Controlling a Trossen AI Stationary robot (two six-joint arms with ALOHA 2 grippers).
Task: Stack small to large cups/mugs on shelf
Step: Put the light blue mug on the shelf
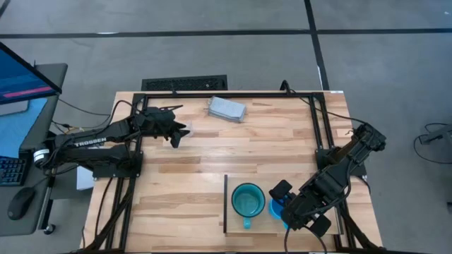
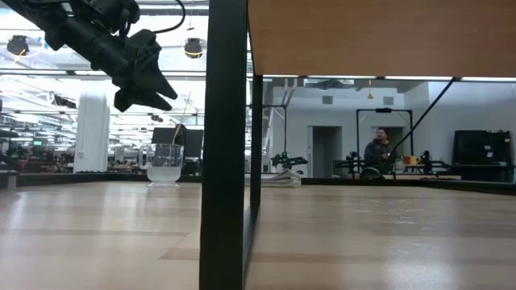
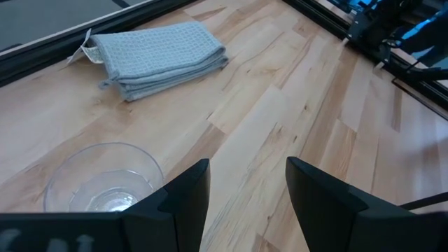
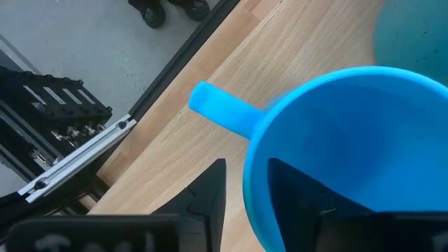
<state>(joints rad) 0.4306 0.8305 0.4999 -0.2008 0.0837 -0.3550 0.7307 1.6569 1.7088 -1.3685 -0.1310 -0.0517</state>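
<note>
The blue mug (image 4: 350,147) is met at its rim by the part-open right gripper (image 1: 282,204) on the shelf (image 1: 236,224) beside the teal mug (image 1: 247,201), while the open left gripper (image 1: 178,134) is held above the clear cup (image 2: 164,163).

A teal mug (image 1: 248,201) is seen on the pale shelf (image 1: 235,224). Just beside it, a blue mug (image 1: 276,209) is met by the right gripper (image 1: 284,202). Well apart from the teal mug, the left gripper (image 1: 178,134) is held near a folded grey cloth (image 1: 227,109).
</note>
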